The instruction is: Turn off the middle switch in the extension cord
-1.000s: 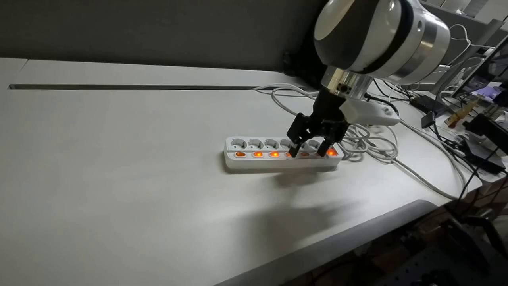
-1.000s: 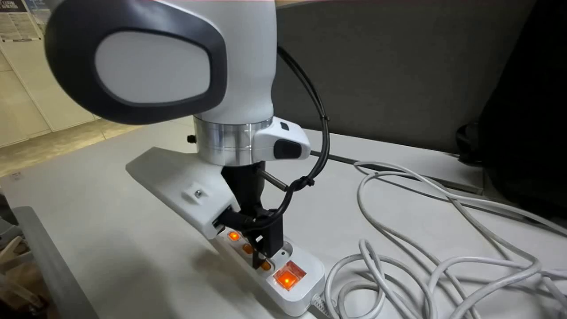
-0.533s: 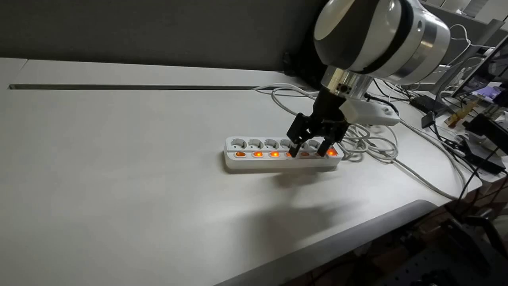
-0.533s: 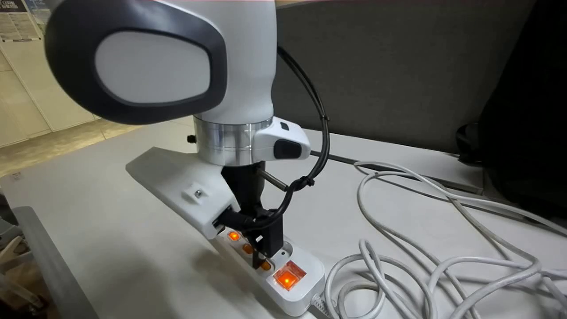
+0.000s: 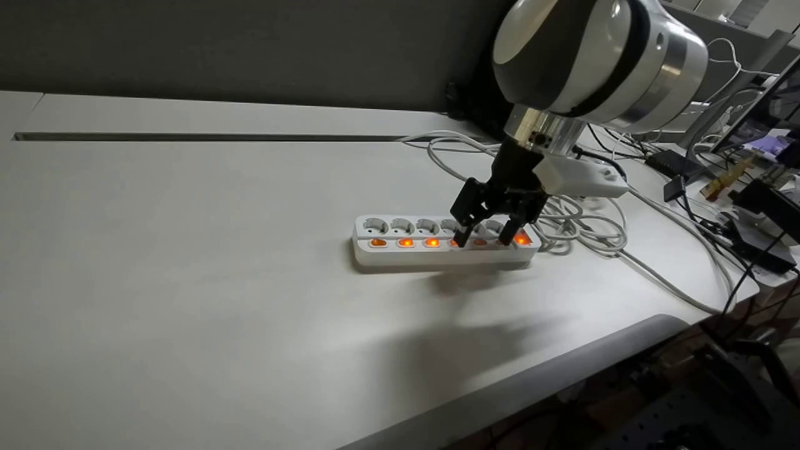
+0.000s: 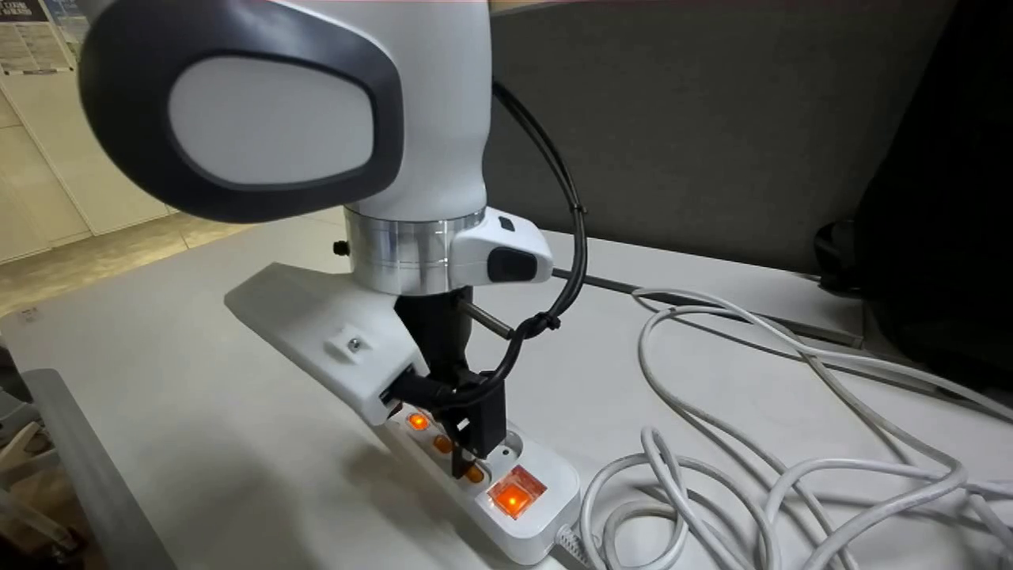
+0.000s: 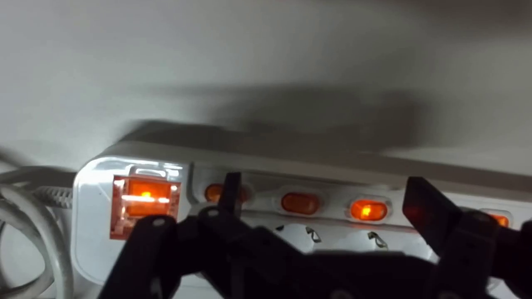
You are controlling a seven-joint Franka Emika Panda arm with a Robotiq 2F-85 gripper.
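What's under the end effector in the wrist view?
The extension cord: an unlit switch and a glowing switch show between the fingers. The end effector covers much of the sockets there and parts of two more switches.

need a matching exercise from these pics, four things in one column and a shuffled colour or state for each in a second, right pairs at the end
Things
1. gripper
2. square end switch
3. extension cord
4. loose cables

States
A. white, with round sockets
B. looped on the desk
C. black, jaws apart
D. glowing orange-red

Pairs: 1-C; 2-D; 3-A; 4-B
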